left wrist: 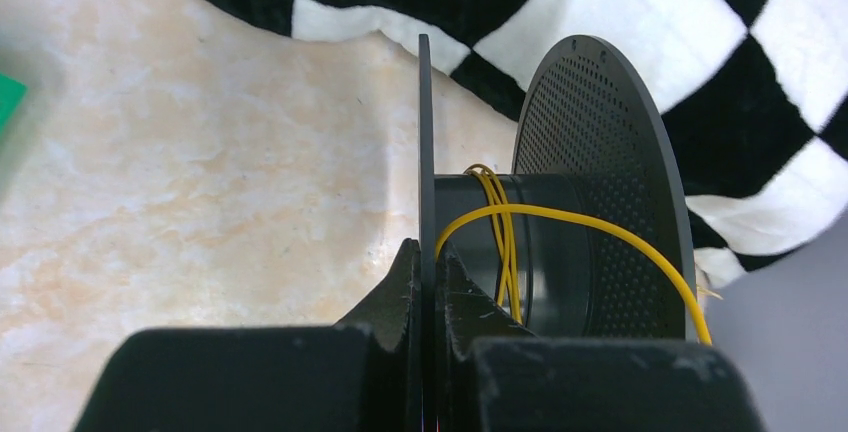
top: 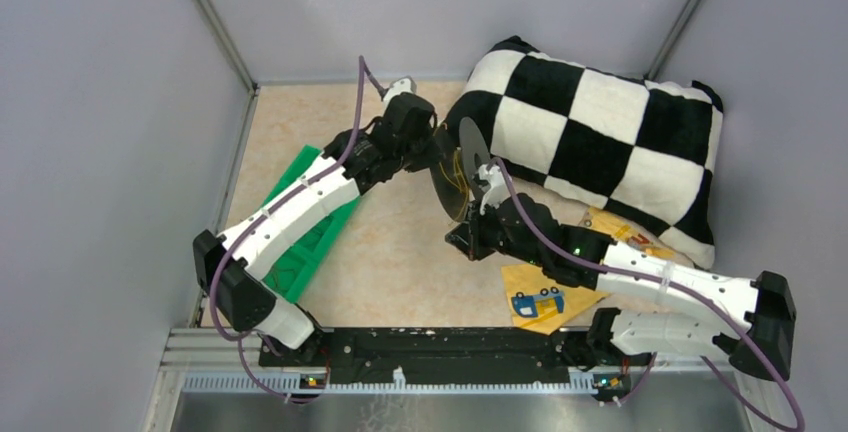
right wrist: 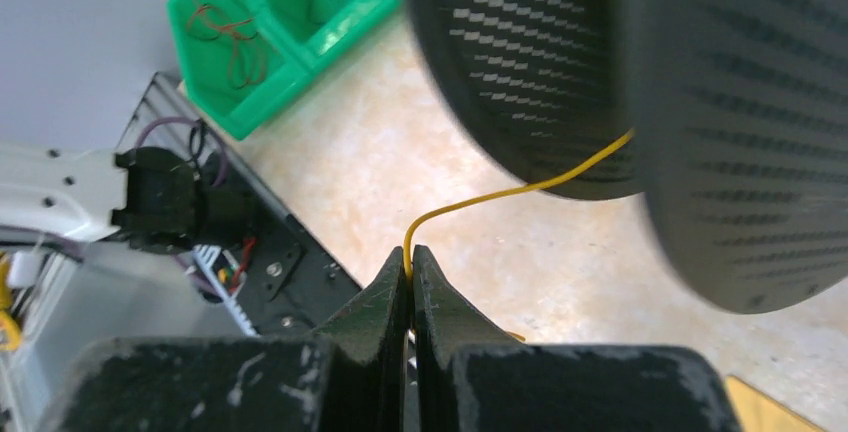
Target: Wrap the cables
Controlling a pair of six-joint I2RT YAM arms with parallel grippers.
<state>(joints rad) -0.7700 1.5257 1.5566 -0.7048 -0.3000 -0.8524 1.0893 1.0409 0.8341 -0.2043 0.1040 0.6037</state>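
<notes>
Closely, from the left wrist, the left gripper is clamped on the near flange of the black spool, with a finger pressed to each face of the thin disc. The yellow cable lies in a few turns round the spool's core. One strand arcs off the core toward the lower right, in front of the far perforated flange. Behind the spool lies a checkered pillow; to its left is the pale table.

From the right wrist, the right gripper is pinched shut on the cable. The cable curves up out of the fingertips and runs to the spool, which looms blurred just above. A green bin sits well to the spool's left.

From above, the spool is held up edge-on in the air beside the pillow's left end. The left gripper is at its left side, and the right gripper is just beside it on the side nearer the arm bases. Thin yellow strands show on the spool.
</notes>
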